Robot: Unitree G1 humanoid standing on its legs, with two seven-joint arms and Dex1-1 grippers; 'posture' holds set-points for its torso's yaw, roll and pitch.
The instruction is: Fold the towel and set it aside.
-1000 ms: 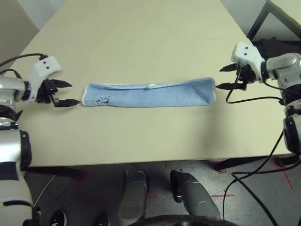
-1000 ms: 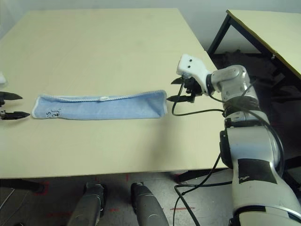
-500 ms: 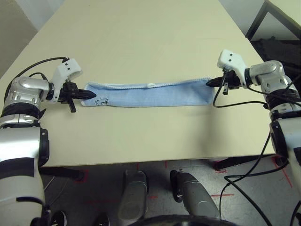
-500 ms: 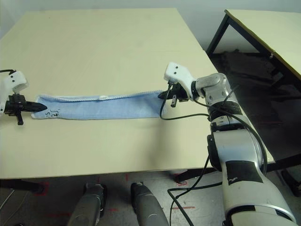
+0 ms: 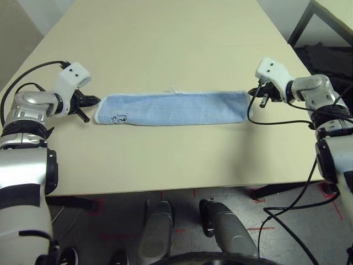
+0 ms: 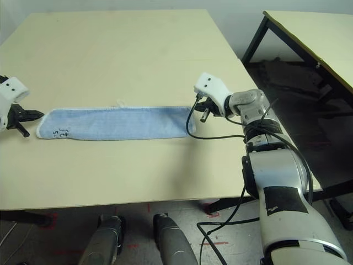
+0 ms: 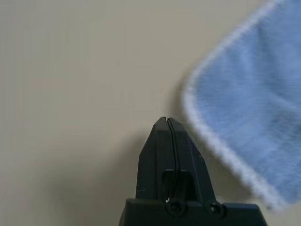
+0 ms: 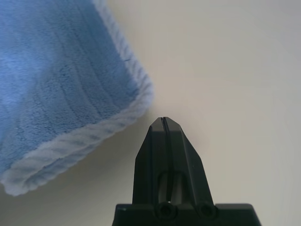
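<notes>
Both grippers are fully closed with nothing between their fingers. The left gripper (image 5: pixel 91 102) sits just off the towel's (image 5: pixel 174 108) left end, and the right gripper (image 5: pixel 255 93) just off its right end; neither touches the cloth. The towel lies across the middle of the table (image 5: pixel 165 44) as a long, light-blue folded strip with white edging and a dark mark (image 5: pixel 119 117) near its left end.

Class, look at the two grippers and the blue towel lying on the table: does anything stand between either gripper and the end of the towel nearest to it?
Nothing visible does. The left gripper sits shut just off one end of the towel, and the right gripper sits shut just off the other end. Only bare table lies between each gripper and the cloth.
</notes>
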